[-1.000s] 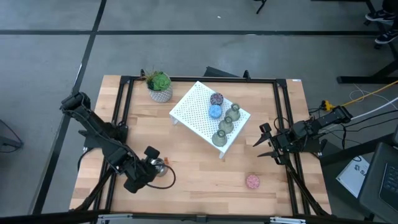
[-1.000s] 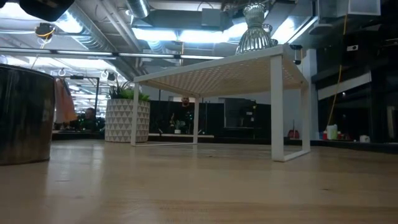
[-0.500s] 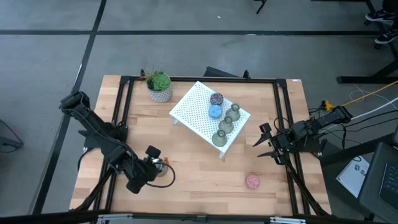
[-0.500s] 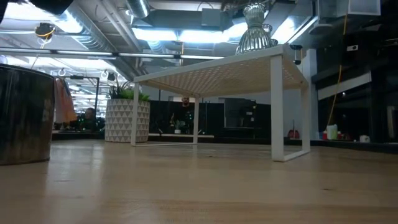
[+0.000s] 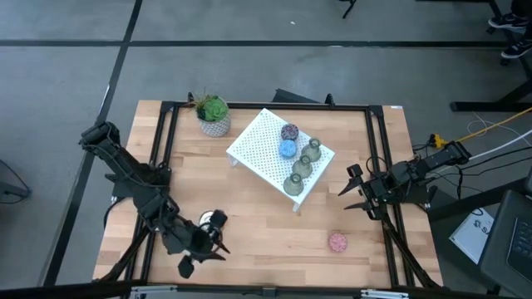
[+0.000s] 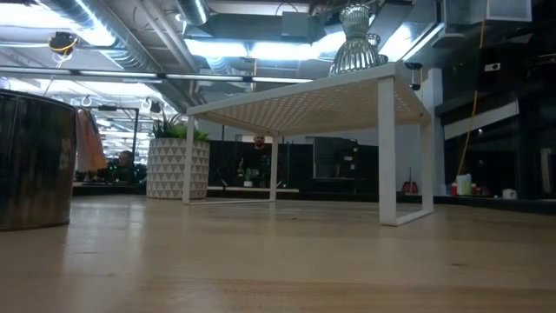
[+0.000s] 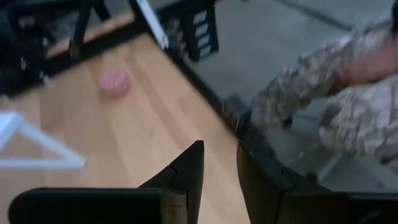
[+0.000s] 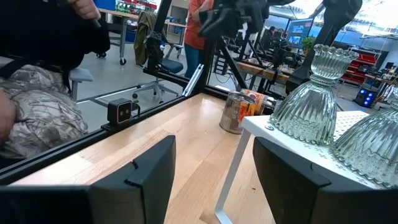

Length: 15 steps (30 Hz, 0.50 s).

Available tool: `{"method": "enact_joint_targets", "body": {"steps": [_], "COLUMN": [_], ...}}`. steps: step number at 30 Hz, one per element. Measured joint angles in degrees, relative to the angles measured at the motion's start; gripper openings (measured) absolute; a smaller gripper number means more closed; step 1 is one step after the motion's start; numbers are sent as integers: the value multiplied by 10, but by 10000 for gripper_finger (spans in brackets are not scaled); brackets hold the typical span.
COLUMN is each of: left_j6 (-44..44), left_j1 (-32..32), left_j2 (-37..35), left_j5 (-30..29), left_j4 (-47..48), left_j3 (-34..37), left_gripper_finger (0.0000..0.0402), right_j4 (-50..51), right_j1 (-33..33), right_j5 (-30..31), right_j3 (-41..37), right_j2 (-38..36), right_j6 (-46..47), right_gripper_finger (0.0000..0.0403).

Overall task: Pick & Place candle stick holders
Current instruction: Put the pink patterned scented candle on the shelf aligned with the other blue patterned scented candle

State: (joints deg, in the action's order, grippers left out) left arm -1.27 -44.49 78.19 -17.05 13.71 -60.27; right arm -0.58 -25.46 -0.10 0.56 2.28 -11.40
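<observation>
- Table (image 6: 278, 261): bare light wood fills the foreground.
- White stand (image 6: 347, 100): perforated top on thin legs, right of centre, seen from just below its top.
- Holder (image 6: 354, 43): one ribbed, glassy, bell-shaped piece upright on the stand's top, near its right end.
- Dark cylinder (image 6: 33, 161): close to the camera at the left edge, standing on the table, shiny and dark; what it is cannot be told.
- Plant pot (image 6: 177, 167): white with a triangle pattern, green leaves above, standing on the table behind the stand's left legs.
- Background: dim room with ceiling lights; a person (image 6: 126, 163) shows faintly at the far left.
</observation>
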Motion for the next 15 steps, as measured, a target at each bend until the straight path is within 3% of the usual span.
{"method": "enact_joint_targets", "body": {"steps": [15], "left_j6": [-60], "left_j1": [-13], "left_j2": [0], "left_j5": [2], "left_j4": [-36], "left_j3": [0], "left_gripper_finger": [89], "right_j4": [0], "right_j1": [0], "right_j5": [0], "right_j3": [0], "right_j2": [0], "right_j6": [0], "right_gripper_finger": [218]}}
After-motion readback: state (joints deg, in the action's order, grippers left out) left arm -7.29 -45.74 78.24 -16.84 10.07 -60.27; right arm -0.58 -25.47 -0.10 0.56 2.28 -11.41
